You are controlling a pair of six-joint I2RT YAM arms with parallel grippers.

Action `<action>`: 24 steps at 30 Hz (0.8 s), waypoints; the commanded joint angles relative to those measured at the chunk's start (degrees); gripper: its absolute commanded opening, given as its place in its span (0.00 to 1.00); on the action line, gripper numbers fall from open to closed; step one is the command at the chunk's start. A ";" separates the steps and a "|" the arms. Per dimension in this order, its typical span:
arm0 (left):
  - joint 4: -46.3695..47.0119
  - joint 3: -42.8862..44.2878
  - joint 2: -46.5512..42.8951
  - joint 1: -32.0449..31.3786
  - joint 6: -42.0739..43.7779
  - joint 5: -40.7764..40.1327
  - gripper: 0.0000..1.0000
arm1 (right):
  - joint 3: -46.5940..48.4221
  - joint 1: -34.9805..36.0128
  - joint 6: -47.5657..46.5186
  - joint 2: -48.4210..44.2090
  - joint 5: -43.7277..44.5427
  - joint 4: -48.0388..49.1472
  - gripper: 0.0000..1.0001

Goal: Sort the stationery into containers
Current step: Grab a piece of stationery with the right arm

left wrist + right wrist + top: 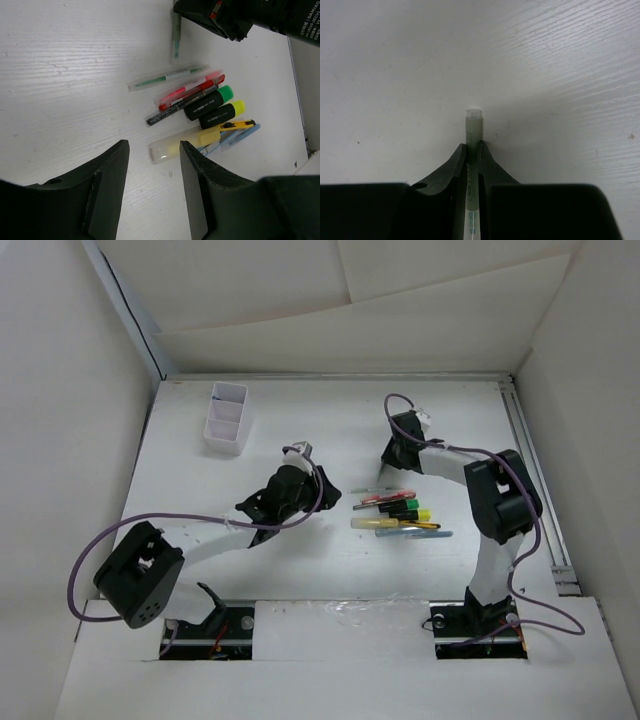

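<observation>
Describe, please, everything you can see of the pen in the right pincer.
The pen is slim, with a pale green, slightly see-through barrel that looks like plastic and a whitish flat end pointing away from the wrist camera. The right pincer is shut on it, one finger pressing each side. In the left wrist view it points toward the table, apart from the other pens; whether its end touches the table cannot be told.
</observation>
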 commanded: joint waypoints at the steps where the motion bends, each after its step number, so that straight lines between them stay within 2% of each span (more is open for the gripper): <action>1: -0.40 3.01 0.33 0.48 1.92 -0.21 0.42 | 2.36 1.38 -0.85 0.99 -1.50 0.56 0.00; 17: -1.19 10.83 6.92 2.24 4.82 4.00 0.41 | 0.09 4.89 -2.08 -9.81 -0.71 2.75 0.00; 24: -0.57 12.50 8.33 2.24 5.51 6.11 0.39 | -0.45 7.44 -3.31 -15.09 -7.03 3.37 0.00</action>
